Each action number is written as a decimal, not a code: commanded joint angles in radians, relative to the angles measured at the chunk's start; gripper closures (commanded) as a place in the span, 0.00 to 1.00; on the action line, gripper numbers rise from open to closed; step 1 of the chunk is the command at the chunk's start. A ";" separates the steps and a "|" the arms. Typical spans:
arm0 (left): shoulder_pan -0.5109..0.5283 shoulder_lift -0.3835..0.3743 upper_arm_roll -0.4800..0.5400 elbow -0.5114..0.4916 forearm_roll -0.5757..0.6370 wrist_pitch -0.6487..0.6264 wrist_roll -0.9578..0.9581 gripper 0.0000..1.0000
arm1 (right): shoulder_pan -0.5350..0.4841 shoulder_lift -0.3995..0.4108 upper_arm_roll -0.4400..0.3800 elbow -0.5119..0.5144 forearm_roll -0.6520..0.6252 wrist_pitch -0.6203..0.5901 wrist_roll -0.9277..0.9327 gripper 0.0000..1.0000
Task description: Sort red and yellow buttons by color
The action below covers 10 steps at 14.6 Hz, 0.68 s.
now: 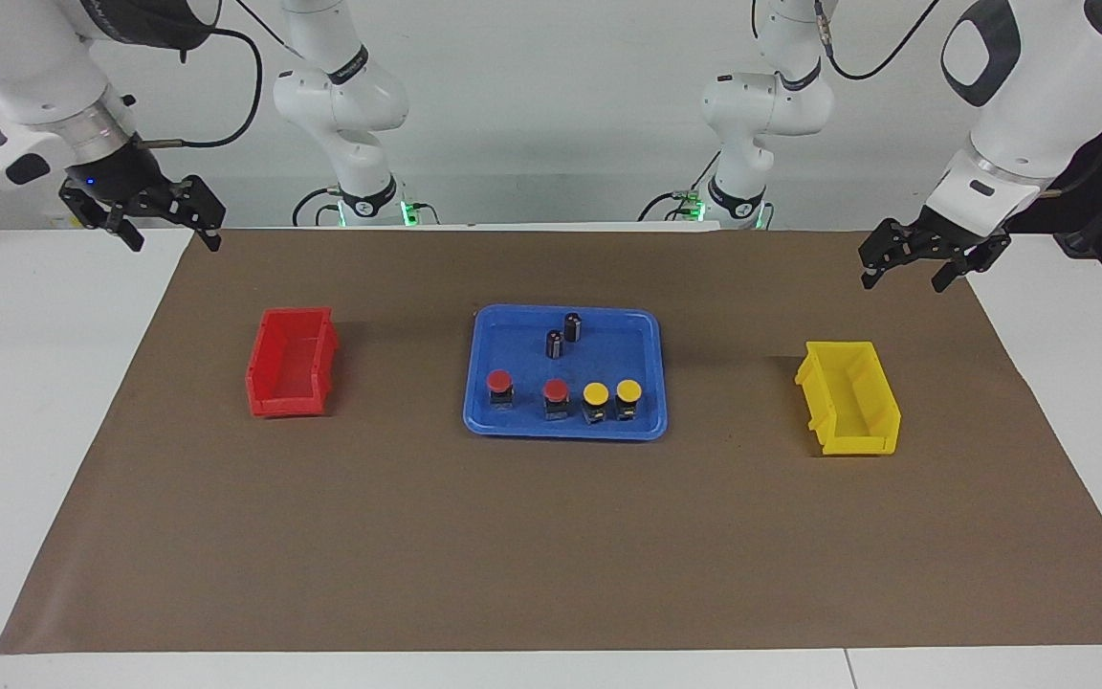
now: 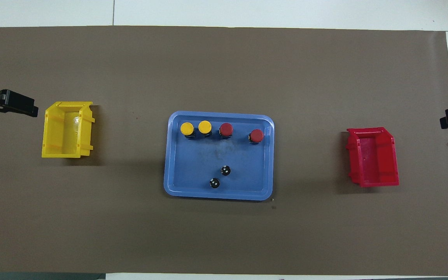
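Two red buttons (image 1: 499, 383) (image 1: 556, 389) and two yellow buttons (image 1: 596, 393) (image 1: 628, 389) stand in a row in the blue tray (image 1: 565, 433), along its edge farther from the robots. From above, the yellow caps (image 2: 187, 128) (image 2: 205, 126) lie toward the left arm's end and the red caps (image 2: 226, 128) (image 2: 256, 135) toward the right arm's end. My left gripper (image 1: 903, 277) hangs open and empty over the mat near the yellow bin (image 1: 849, 397). My right gripper (image 1: 173, 234) hangs open and empty over the mat's corner near the red bin (image 1: 291, 362).
Two small black cylinders (image 1: 555, 344) (image 1: 573, 326) stand in the tray, nearer to the robots than the buttons. The yellow bin (image 2: 66, 134) and the red bin (image 2: 373, 157) sit on the brown mat (image 2: 224, 233), one at each end, both with nothing in them.
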 commanded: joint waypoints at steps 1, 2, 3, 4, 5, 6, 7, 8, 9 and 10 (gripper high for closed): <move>0.003 -0.025 -0.003 -0.025 0.020 -0.003 0.015 0.00 | 0.040 0.125 0.040 0.138 0.017 -0.015 0.099 0.00; 0.003 -0.025 -0.003 -0.027 0.020 -0.005 0.014 0.00 | 0.074 0.180 0.064 0.189 0.020 -0.017 0.168 0.00; 0.005 -0.025 -0.003 -0.025 0.020 -0.003 0.015 0.00 | 0.133 0.214 0.084 0.200 0.019 0.009 0.261 0.00; 0.005 -0.025 -0.003 -0.027 0.020 -0.005 0.014 0.00 | 0.188 0.238 0.086 0.197 0.026 0.064 0.361 0.00; 0.005 -0.025 -0.003 -0.025 0.020 -0.003 0.013 0.00 | 0.236 0.254 0.086 0.182 0.031 0.136 0.441 0.00; 0.005 -0.025 -0.003 -0.025 0.020 -0.005 0.013 0.00 | 0.287 0.277 0.086 0.150 0.031 0.199 0.490 0.00; 0.003 -0.025 -0.005 -0.025 0.020 -0.002 0.015 0.00 | 0.322 0.288 0.086 0.136 0.030 0.242 0.519 0.00; 0.003 -0.025 -0.003 -0.025 0.020 -0.005 0.014 0.00 | 0.348 0.304 0.086 0.123 0.030 0.298 0.550 0.00; 0.005 -0.025 -0.003 -0.027 0.020 -0.003 0.013 0.00 | 0.379 0.312 0.086 0.084 0.030 0.352 0.572 0.00; 0.005 -0.025 -0.003 -0.027 0.020 -0.003 0.013 0.00 | 0.400 0.303 0.086 0.008 0.023 0.425 0.579 0.00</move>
